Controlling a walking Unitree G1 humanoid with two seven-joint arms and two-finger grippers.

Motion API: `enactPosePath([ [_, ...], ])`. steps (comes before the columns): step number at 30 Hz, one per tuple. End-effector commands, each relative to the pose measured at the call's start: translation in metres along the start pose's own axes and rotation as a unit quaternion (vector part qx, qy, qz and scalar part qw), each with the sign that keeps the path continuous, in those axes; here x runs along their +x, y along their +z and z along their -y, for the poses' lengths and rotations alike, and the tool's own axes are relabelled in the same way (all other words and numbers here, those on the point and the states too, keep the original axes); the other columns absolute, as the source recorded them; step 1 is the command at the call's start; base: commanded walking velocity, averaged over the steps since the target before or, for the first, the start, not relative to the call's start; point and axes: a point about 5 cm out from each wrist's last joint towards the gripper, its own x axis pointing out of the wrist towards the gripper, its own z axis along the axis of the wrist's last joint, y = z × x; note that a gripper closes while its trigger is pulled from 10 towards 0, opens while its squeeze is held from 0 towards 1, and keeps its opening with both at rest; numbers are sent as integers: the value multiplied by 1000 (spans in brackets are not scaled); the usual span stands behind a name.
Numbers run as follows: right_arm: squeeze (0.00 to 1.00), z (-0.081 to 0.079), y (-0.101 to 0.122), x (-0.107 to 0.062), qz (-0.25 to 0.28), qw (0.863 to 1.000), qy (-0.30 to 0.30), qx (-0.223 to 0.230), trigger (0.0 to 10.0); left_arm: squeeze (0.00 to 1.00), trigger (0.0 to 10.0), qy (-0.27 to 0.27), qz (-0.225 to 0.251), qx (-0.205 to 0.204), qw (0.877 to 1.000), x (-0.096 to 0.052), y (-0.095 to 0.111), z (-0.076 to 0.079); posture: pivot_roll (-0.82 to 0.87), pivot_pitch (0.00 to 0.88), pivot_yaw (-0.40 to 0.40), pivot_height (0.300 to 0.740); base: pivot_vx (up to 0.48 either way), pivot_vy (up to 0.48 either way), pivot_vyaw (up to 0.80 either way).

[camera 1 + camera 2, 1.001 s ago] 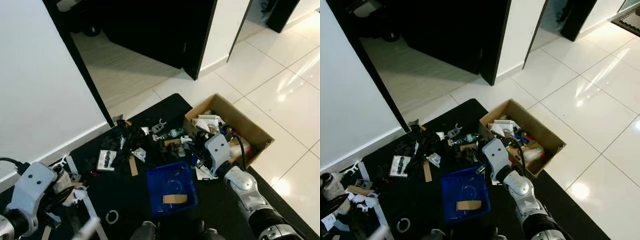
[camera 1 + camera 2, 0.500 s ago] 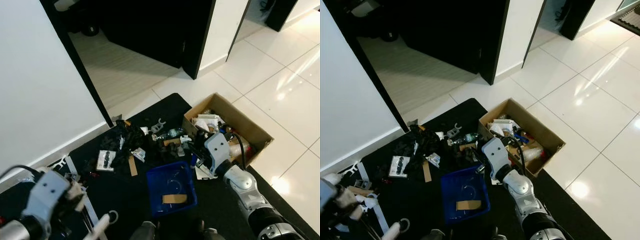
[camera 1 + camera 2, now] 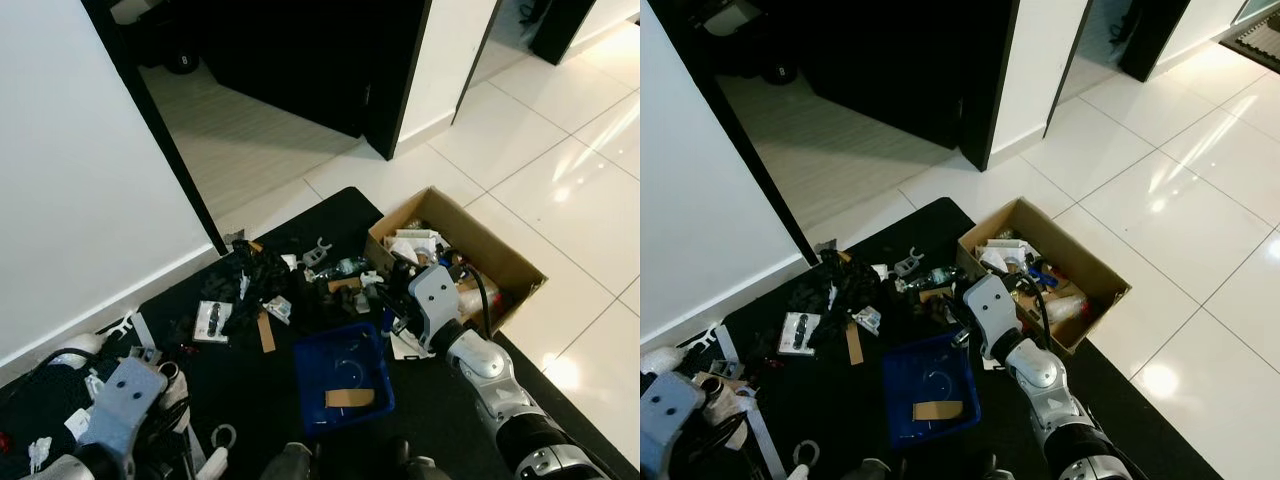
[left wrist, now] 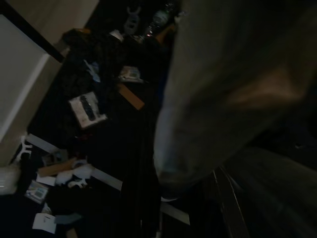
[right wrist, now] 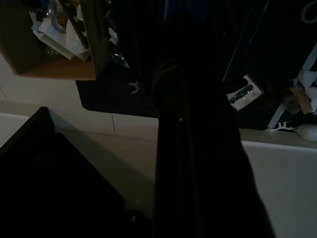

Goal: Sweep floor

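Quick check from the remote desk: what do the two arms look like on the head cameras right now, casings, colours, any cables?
The right arm is jointed silver-grey metal segments ending in a pale, rounded wrist housing with small dark screw holes; a black cable loops beside it. The left arm has a similar light grey wrist block dotted with dark holes, with black cabling arcing nearby. Both tools have light grey casings.

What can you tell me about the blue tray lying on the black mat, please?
The blue tray is a shallow, roughly square bin of what looks like hard plastic, with raised walls and an open top. It lies flat on the black mat, slightly turned, just in front of the robot and beside the open cardboard box. Inside it rests a tan strip like cardboard, near the closer wall, and a faint thin curved piece nearer the middle. The right arm's end effector hovers by its far corner; contact cannot be told.
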Motion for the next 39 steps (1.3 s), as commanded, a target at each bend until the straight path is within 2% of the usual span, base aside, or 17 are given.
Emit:
enactPosePath([
  [1, 0, 0, -8, -6, -17, 1000, 3, -12, 10000, 0, 10000, 28, -9, 3, 1000, -2, -8, -1, 173, 341, -8, 740, 0, 0, 0],
  [6, 0, 1, -8, -7, -17, 1000, 1, -12, 10000, 0, 10000, 69, 34, 18, 997, 4, 3, -8, 171, 338, -8, 740, 0, 0, 0],
  [10, 0, 1, -8, -7, -17, 1000, 1, -12, 10000, 0, 10000, 86, 59, 12, 994, 6, 8, -12, 170, 339, -8, 740, 0, 0, 0],
  [14, 0, 1, -8, -7, -17, 1000, 0, -12, 10000, 0, 10000, 101, 131, -5, 986, 9, 29, -14, 169, 341, -8, 740, 0, 0, 0],
  [17, 0, 1, -8, -7, -17, 1000, 0, -12, 10000, 0, 10000, 91, 161, -29, 982, 12, 44, -12, 171, 343, -8, 740, 0, 0, 0],
  [26, 0, 1, -8, -7, -17, 1000, -1, -11, 10000, 0, 10000, 63, 196, -73, 976, 15, 62, -9, 173, 344, -4, 740, 0, 0, 0],
  [30, 0, 1, -8, -7, -18, 1000, -1, -11, 10000, 0, 10000, 76, 200, -60, 975, 14, 66, -16, 176, 343, -3, 740, 0, 0, 0],
  [32, 0, 1, -8, -7, -18, 1000, -2, -11, 10000, 0, 10000, 96, 194, -26, 976, 13, 67, -24, 177, 343, -2, 740, 0, 0, 0],
  [34, 0, 1, -8, -7, -18, 1000, -2, -11, 10000, 0, 10000, 116, 193, -8, 974, 11, 69, -31, 176, 344, -2, 740, 0, 0, 0],
  [39, 0, 1, -9, -7, -18, 1000, -2, -11, 10000, 0, 10000, 144, 187, -20, 972, 8, 68, -41, 174, 344, -1, 740, 0, 0, 0],
])
